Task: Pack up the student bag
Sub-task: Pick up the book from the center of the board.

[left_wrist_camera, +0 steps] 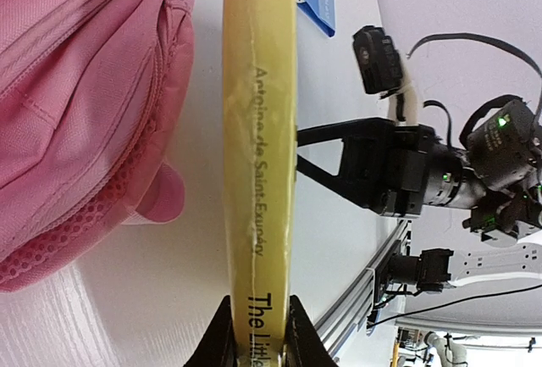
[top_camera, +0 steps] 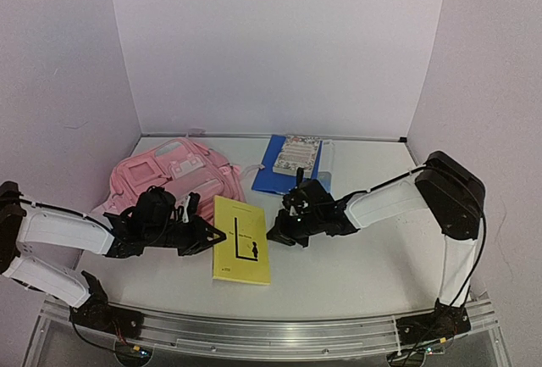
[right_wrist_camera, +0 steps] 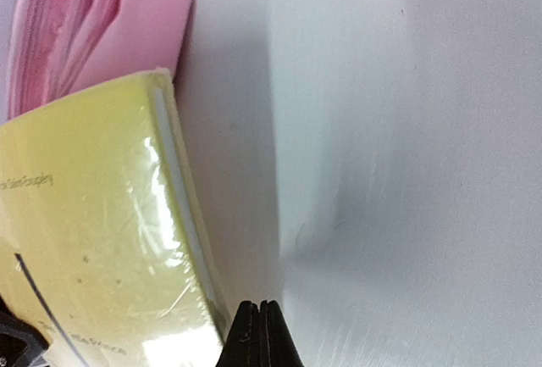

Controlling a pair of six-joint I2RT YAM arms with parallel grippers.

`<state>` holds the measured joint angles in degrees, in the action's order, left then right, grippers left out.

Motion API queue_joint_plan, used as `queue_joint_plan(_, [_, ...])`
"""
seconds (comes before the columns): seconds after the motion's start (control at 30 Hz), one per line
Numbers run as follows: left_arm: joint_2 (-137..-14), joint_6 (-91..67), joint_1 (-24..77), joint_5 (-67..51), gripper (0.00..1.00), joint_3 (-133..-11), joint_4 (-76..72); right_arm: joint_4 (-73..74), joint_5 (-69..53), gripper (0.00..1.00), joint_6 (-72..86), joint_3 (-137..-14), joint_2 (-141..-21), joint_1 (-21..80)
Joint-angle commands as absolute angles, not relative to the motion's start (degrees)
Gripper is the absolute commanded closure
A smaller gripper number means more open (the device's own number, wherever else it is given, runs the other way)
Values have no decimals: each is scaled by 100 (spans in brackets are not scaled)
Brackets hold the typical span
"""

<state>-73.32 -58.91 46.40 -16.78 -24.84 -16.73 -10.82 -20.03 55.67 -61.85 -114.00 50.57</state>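
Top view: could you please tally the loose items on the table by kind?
Bag: 1
Books: 3 (yellow book, blue book, patterned book)
Total: 4

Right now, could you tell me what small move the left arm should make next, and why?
Probably lift the yellow book slightly higher: the left gripper pinches its spine, the spine is already off the table, and the student bag sits beside it.

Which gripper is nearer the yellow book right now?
Left. The left gripper is clamped on the spine of the yellow book. The right gripper sits shut just beside the book's page edge, holding nothing.
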Motion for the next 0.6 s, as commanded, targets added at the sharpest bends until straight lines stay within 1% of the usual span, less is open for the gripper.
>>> queue_joint_plan(0.0, [-6931, -5380, 4628, -1706, 100, -2772, -1719, -781, -1407, 82, 5265, -6096, -10348, 5043])
queue_joint_plan(0.07, [-6803, -5182, 4600, -1722, 100, -3053, -1340, -302, -1066, 69, 5016, -6061, -9910, 4961])
queue_joint_plan(0.17, [-6631, -4803, 4473, -1881, 100, -3420, -733, 317, -672, 52, 4585, -5996, -9191, 4812])
queue_joint_plan(0.23, [-6530, -4542, 4392, -2130, 100, -3625, -502, 578, -506, 43, 4188, -5977, -8691, 4741])
queue_joint_plan(0.3, [-6541, -4151, 4353, -2626, 100, -3995, -191, 765, -521, 32, 3698, -6001, -8267, 4709])
queue_joint_plan(0.4, [-6753, -3414, 4350, -3550, 100, -4629, 549, 962, -1268, 20, 2878, -6147, -7840, 4694])
queue_joint_plan(0.5, [-6908, -2903, 4357, -4401, 100, -5070, 960, 1159, -2480, 9, 2266, -6328, -7610, 4693])
queue_joint_plan(0.57, [-6975, -2635, 4359, -4901, 100, -5308, 1221, 1397, -3325, 7, 1974, -6494, -7578, 4695])
